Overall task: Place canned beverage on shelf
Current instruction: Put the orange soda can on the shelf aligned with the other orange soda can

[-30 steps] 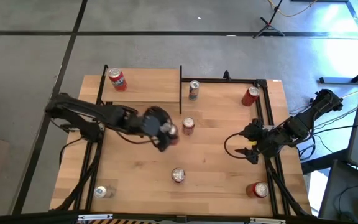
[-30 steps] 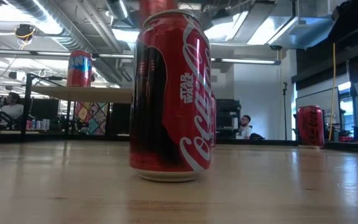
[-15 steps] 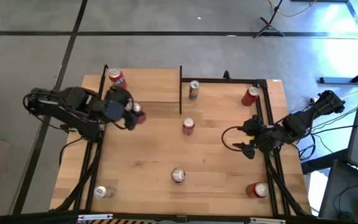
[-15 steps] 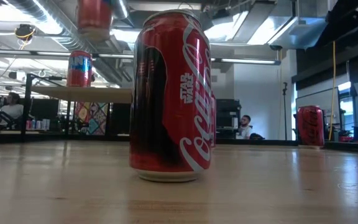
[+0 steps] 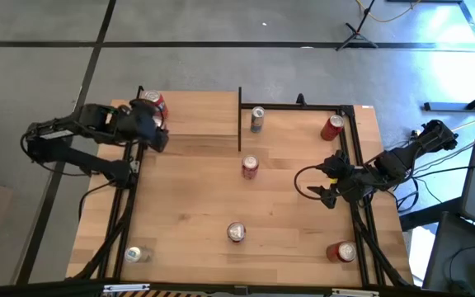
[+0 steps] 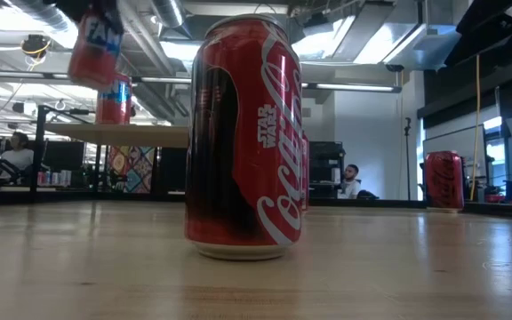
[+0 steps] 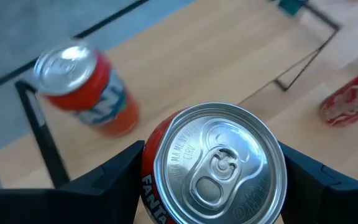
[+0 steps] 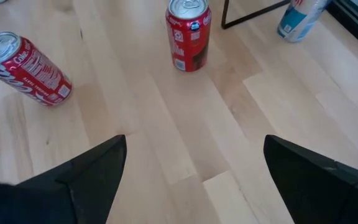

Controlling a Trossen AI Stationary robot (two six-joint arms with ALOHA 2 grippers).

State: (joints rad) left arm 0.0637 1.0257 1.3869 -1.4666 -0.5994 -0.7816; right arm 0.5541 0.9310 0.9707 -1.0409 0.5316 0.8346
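Observation:
My left gripper is shut on an orange Fanta can and holds it over the near left corner of the shelf, a light-wood board with thin black posts at the table's far left. In the low view the held can hangs high and tilted. A second Fanta can stands on its base on the shelf's left end, just beyond the held one. My right gripper is open and empty near the table's right edge. My left gripper pinches the can's side wall just below the top rim between its two fingers, one on each side. The fingers come from above, slanting down. The can is lifted clear, tilted, and hangs below the gripper, with its top toward the wrist camera.
On the tabletop stand a red Coca-Cola can at the middle, another nearer the front, and a pale can beside the shelf's right post. More cans are at the far right, near right and near left.
My left gripper has carried the Fanta can from the table's middle toward the far left corner, up to the shelf beside the can standing there. The can has stayed lifted clear and is now tilted. My right gripper has shifted slightly and stays open.

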